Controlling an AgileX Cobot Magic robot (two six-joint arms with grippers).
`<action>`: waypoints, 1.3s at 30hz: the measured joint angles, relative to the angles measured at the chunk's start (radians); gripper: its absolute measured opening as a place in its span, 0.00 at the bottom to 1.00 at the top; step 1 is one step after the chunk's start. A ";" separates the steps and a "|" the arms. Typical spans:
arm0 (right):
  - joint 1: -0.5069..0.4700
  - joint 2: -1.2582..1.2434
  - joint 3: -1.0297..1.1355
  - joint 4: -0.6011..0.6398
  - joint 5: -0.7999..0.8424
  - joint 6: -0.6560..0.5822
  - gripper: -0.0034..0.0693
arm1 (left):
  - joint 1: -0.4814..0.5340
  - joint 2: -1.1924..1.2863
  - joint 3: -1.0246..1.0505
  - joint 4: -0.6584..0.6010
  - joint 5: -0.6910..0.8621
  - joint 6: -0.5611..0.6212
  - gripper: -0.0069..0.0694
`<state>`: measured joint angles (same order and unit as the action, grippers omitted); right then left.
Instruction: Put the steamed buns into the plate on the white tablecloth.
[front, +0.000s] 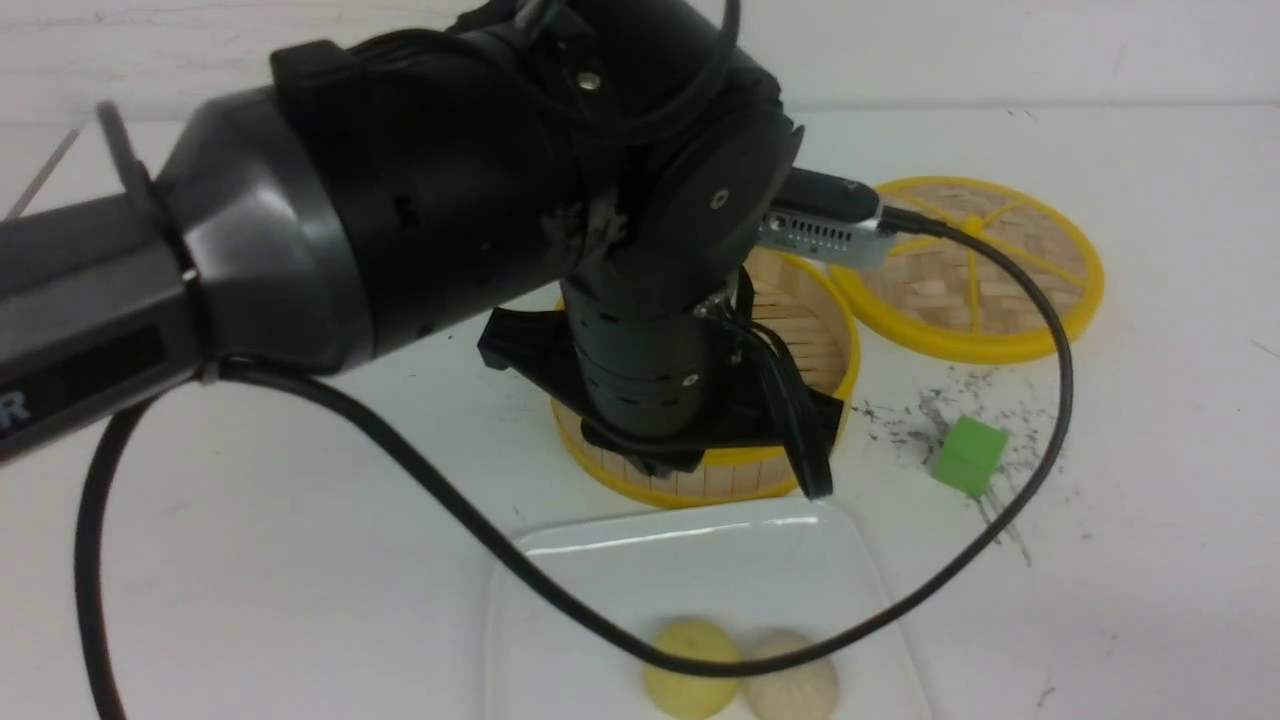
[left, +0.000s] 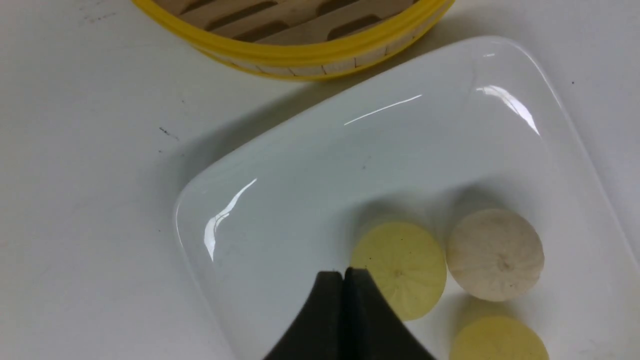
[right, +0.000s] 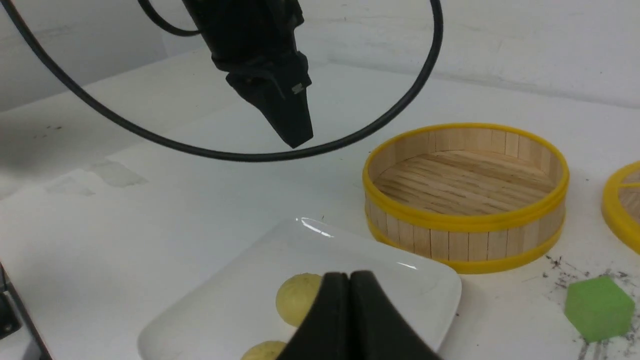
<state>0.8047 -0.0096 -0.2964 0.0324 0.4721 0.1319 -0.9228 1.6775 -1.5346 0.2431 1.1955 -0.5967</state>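
The white plate (front: 700, 570) lies on the white tablecloth (front: 300, 560) at the near middle. A pale yellow bun (front: 692, 668) and a beige bun (front: 792, 682) rest in it side by side. The left wrist view shows the plate (left: 300, 190) with the yellow bun (left: 405, 270), the beige bun (left: 495, 255) and a second yellow bun (left: 500, 340). My left gripper (front: 815, 482) is shut and empty and hangs above the plate's far edge (left: 344, 274). My right gripper (right: 349, 275) is shut and empty, held well above the table, out of the front view.
An empty bamboo steamer with a yellow rim (front: 830, 330) stands just behind the plate, partly hidden by my left arm. Its lid (front: 985, 270) lies to its right. A green cube (front: 968, 455) sits on scuff marks right of the steamer. The left arm's cable loops over the plate.
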 joint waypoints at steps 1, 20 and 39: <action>0.000 0.000 0.001 0.000 -0.008 0.000 0.03 | 0.000 0.000 0.000 0.000 0.000 0.000 0.09; 0.000 0.000 0.001 0.000 -0.028 0.000 0.04 | 0.000 0.000 0.000 0.052 0.010 -0.009 0.12; -0.175 -0.004 0.075 0.001 -0.040 0.000 0.06 | 0.000 -0.001 0.000 0.029 0.037 -0.101 0.14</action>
<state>0.6298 -0.0134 -0.2218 0.0332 0.4323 0.1320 -0.9228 1.6764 -1.5346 0.2722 1.2321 -0.6978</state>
